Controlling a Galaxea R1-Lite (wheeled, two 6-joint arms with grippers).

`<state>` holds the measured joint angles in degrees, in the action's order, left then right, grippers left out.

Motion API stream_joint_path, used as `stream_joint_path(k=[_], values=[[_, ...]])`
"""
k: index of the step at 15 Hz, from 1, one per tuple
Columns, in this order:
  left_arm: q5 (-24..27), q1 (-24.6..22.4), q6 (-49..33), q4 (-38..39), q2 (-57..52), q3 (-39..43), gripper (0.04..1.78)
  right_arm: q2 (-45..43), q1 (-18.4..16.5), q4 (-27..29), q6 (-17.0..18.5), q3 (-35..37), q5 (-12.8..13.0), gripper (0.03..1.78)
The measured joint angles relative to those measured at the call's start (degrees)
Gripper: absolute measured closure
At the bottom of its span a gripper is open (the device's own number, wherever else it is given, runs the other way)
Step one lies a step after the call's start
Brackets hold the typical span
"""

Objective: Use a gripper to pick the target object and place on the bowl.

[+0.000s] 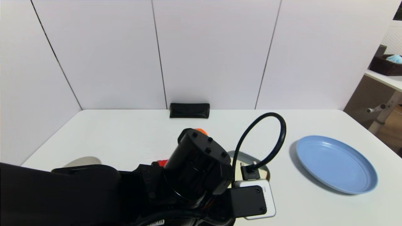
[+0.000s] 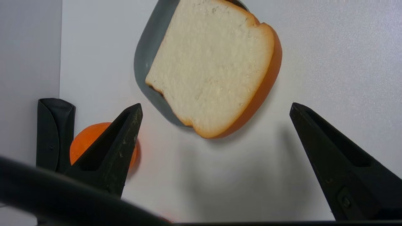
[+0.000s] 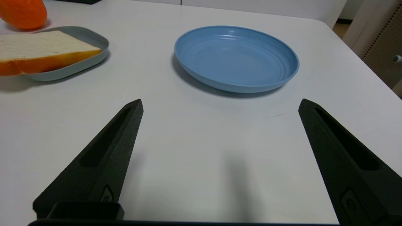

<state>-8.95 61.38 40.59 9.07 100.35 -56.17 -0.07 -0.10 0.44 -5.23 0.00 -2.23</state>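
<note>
The toast is a thick slice with a pale face and an orange-brown crust. It lies on the shallow grey square dish and overhangs its edge. My left gripper is open and empty, hovering above the table with the toast's near edge just beyond its fingertips. In the head view my left arm hides part of the toast and most of the dish. Only a sliver of the beige bowl shows, at the left behind the arm. My right gripper is open and empty over bare table. The toast shows far off in the right wrist view.
A large blue plate sits at the right and also shows in the right wrist view. An orange fruit and a black case lie beyond the left finger. A small red toy peeks out beside the arm.
</note>
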Motion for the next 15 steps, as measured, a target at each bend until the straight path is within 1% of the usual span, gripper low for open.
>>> stream_joint_path(k=[4, 15], values=[[-0.04, 1.11, -0.13, 3.50, 3.19, 0.11, 0.13, 0.00, 0.00, 0.00, 0.00, 0.00, 0.00, 0.10], [-0.06, 1.13, -0.33, 4.66, 7.08, -0.11, 0.13, 0.00, 0.00, 0.00, 0.00, 0.00, -0.02, 0.10]])
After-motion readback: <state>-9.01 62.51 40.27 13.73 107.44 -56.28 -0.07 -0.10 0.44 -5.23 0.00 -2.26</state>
